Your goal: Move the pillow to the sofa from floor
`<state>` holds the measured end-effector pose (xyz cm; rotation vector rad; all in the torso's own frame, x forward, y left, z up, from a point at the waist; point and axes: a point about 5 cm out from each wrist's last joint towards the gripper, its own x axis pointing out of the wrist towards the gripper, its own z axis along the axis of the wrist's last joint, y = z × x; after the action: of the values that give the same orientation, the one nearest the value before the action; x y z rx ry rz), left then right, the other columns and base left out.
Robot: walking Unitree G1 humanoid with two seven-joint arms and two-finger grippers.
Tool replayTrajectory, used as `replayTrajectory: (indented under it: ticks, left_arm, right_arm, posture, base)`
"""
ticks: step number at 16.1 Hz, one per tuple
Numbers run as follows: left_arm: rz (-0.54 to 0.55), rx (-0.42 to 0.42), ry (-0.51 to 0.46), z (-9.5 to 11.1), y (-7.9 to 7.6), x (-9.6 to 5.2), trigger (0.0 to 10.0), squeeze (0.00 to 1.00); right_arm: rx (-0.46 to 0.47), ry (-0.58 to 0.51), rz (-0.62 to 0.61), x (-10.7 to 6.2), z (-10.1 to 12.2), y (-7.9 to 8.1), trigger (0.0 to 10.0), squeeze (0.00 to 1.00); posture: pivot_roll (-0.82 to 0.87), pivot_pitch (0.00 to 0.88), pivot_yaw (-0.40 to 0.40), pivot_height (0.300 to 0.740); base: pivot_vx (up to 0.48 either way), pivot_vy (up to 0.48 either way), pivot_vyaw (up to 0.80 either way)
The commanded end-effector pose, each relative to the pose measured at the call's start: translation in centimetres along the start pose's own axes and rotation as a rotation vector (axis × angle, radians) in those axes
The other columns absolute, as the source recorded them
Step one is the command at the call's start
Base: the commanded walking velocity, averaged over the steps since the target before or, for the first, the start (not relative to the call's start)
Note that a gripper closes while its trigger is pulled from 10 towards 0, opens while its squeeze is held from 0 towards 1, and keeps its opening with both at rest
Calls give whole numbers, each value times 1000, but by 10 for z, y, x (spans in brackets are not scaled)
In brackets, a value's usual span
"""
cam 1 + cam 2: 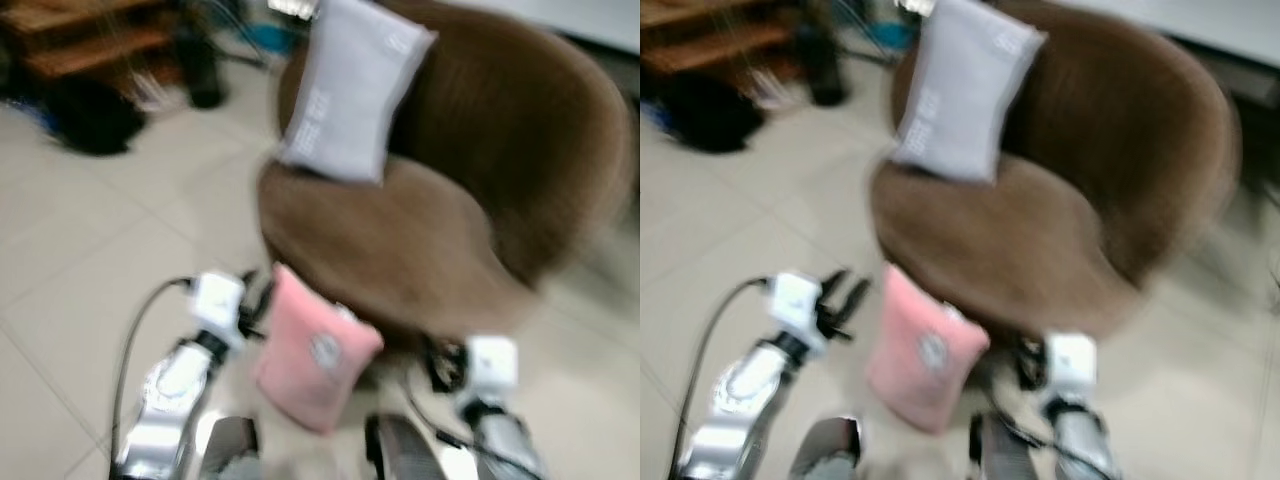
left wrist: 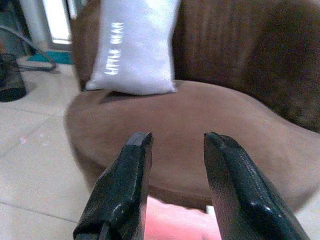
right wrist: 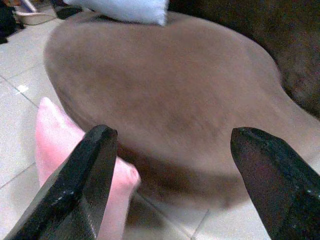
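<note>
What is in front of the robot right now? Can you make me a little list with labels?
pink pillow: on the tiled floor, leaning against the front of the sofa
sofa: round, brown, just ahead of the robot
grey pillow: upright on the sofa seat, against the backrest
left gripper: open, beside the pink pillow, holding nothing
right gripper: open wide, near the pink pillow, holding nothing
task status: pink pillow not yet picked up
picture quality: head views blurred

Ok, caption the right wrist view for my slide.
Open right end effector facing the brown sofa seat, pink pillow on the floor beside it.
</note>
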<state>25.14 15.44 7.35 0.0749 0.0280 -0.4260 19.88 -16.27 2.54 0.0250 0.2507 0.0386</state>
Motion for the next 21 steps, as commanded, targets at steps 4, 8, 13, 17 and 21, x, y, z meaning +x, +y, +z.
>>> replayTrajectory:
  ticks: [4, 8, 13, 17, 21]
  left_arm:
    - [24, 9, 51, -10, 7, -10, 10000, 0]
    - [-4, 15, 79, -14, 4, -12, 10000, 0]
    - [-61, 61, 85, -16, 0, -11, 10000, 0]
    - [-59, 76, 78, -17, 1, -13, 10000, 0]
    - [6, 110, 60, -16, 13, -25, 10000, 0]
  right_arm:
    - [-52, -21, 87, 2, 4, 18, 10000, 0]
    - [1, -21, 13, 2, 2, 9, 10000, 0]
    - [7, -11, 10, 3, 0, 7, 10000, 0]
    - [3, -7, 58, 6, 0, 12, 10000, 0]
    - [89, 22, 221, 19, -3, 34, 10000, 545]
  posture:
    - [60, 60, -29, 596]
    - [64, 68, -33, 596]
    - [61, 72, -28, 562]
    - [69, 80, -30, 522]
    - [95, 125, -31, 507]
  base:
    - [362, 0, 400]
    - [239, 0, 200]
    - [0, 0, 0]
    - [0, 0, 0]
    - [0, 0, 0]
